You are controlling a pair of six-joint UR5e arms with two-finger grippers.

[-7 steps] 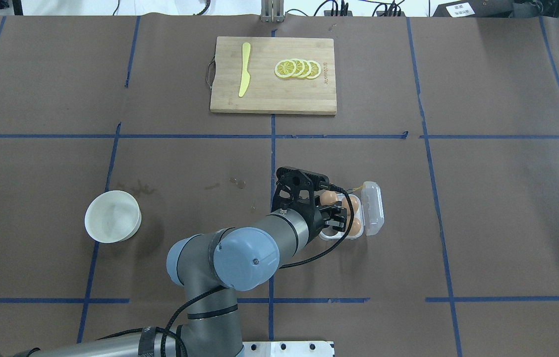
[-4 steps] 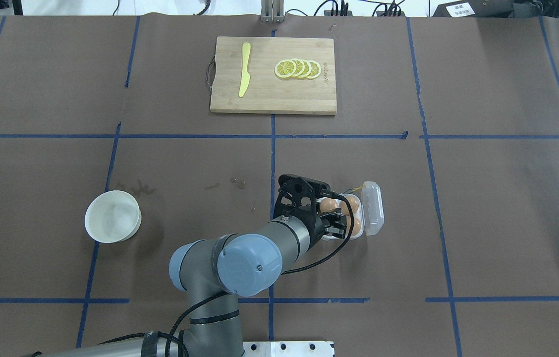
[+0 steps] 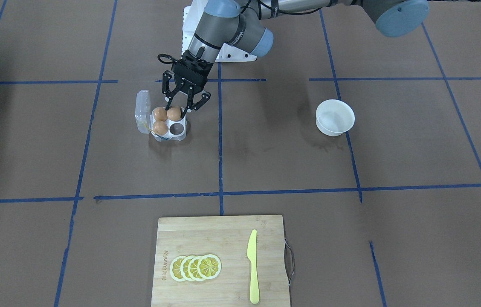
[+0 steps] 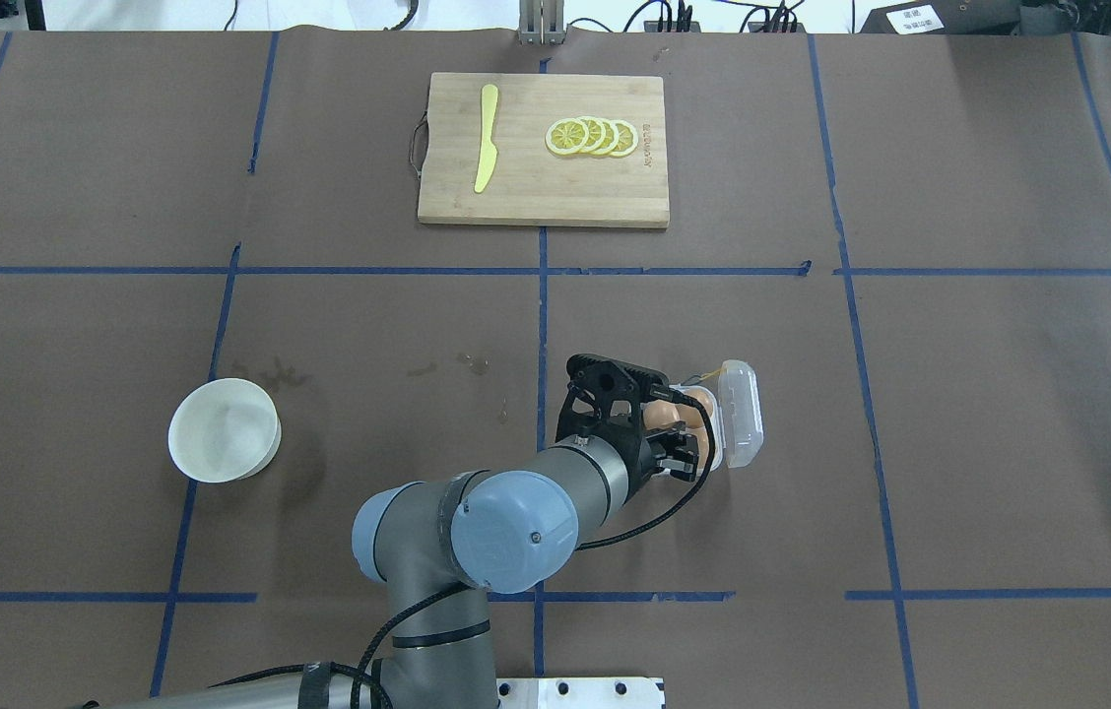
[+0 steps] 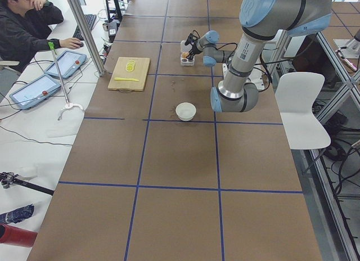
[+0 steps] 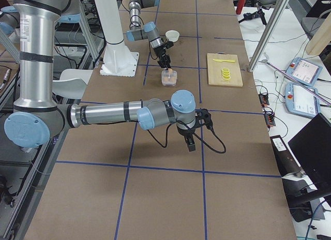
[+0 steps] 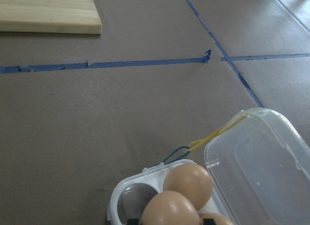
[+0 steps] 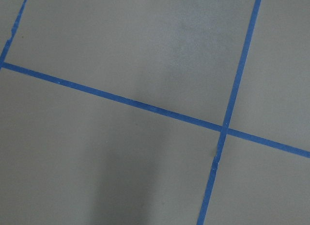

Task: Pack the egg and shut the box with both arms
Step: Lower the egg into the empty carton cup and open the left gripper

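Brown paper table [image 3: 266, 162] with blue tape lines [image 8: 145, 108] all over it. The small tan-brown egg [image 3: 174, 113] is held just over one cup of the clear plastic four-cup egg carton [image 3: 169, 138], in the row nearest the robot, on its left side. The black two-finger left gripper [image 3: 176, 111] comes down with it from above with its jaws at a middling width, one finger against each side, so it's got hold of the egg. A second brown egg [image 3: 160, 114] sits right beside it, a third brown egg [image 3: 160, 127] is in the far row, and the empty cup [image 3: 176, 128] is next to that one. The hinged clear lid [image 3: 142, 108] is swung open on the side toward the robot's right, and a thin yellow band [image 7: 220, 132] runs off the carton's far edge past the lid's corner. The round white bowl [image 3: 334, 127] is well apart on the robot's left. Over on the far side is a wooden cutting board [image 3: 206, 238] with fanned lemon slices [image 3: 195, 267] and a yellow plastic knife [image 3: 252, 266] on it. The right gripper [image 6: 190, 141] hangs over the paper well away from the carton. Only the side camera catches it, so I honestly can't tell how its jaws stand.
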